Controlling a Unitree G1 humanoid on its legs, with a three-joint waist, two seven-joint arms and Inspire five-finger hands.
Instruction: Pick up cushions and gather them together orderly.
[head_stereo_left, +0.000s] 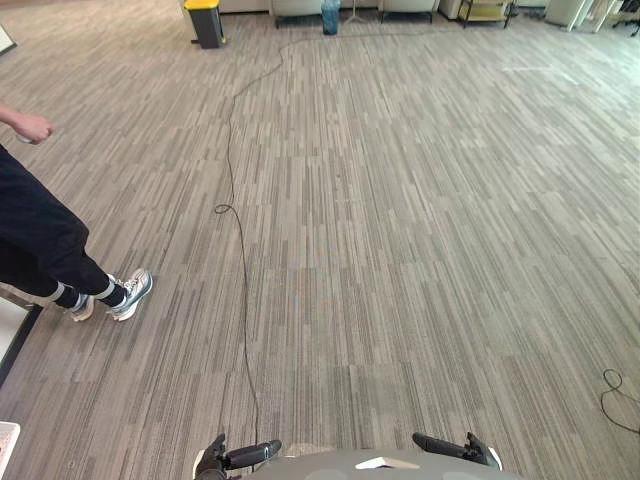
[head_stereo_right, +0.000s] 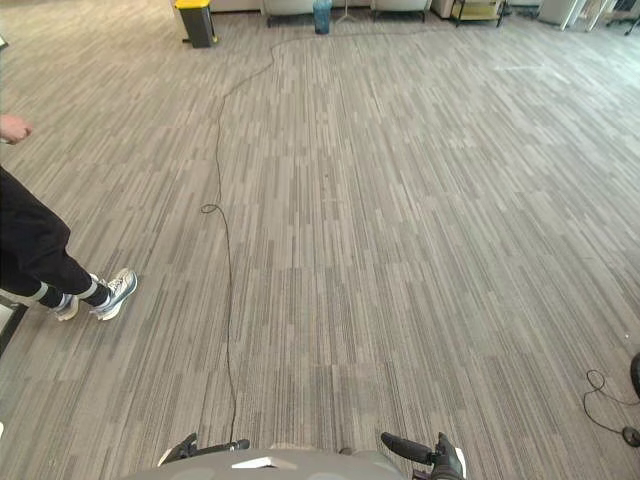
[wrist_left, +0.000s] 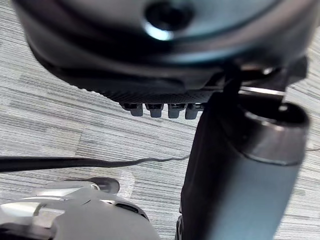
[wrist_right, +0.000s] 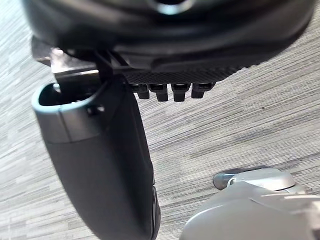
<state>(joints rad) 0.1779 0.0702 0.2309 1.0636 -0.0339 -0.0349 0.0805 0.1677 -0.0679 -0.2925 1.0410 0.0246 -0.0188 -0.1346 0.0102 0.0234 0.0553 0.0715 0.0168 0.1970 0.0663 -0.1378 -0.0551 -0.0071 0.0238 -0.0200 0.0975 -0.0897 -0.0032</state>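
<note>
Grey striped carpet floor (head_stereo_left: 420, 220) takes up nearly the whole head view and runs out to a far wall.

Person (head_stereo_left: 40, 245) stands at the robot's left edge of the scene, cut off by the frame. They wear dark trousers with one leg stepped forward. The person's hand (head_stereo_left: 33, 127) is loosely closed, up above the legs. Light sneakers (head_stereo_left: 130, 293) sit flat on the carpet, toes pointing into the room.

Dark bin (head_stereo_left: 206, 24) with a yellow lid stands upright at the far end, left of centre. Blue container (head_stereo_left: 330, 16) stands right of it, well apart, also at the far end. Furniture legs line the wall beside them, too small to identify.

Left hand (head_stereo_left: 250, 455) sits at the bottom edge, low over the carpet. Its fingers (wrist_left: 155, 109) are straight in a row and its thumb (wrist_left: 240, 170) stands off to the side. It holds nothing and touches nothing.

Right hand (head_stereo_left: 450, 446) sits at the bottom edge on the other side in the same pose. Its fingers (wrist_right: 172, 90) are straight, its thumb (wrist_right: 100, 160) is clear of them, and only bare carpet shows past them.

Where the cushions are: cannot tell.
</note>
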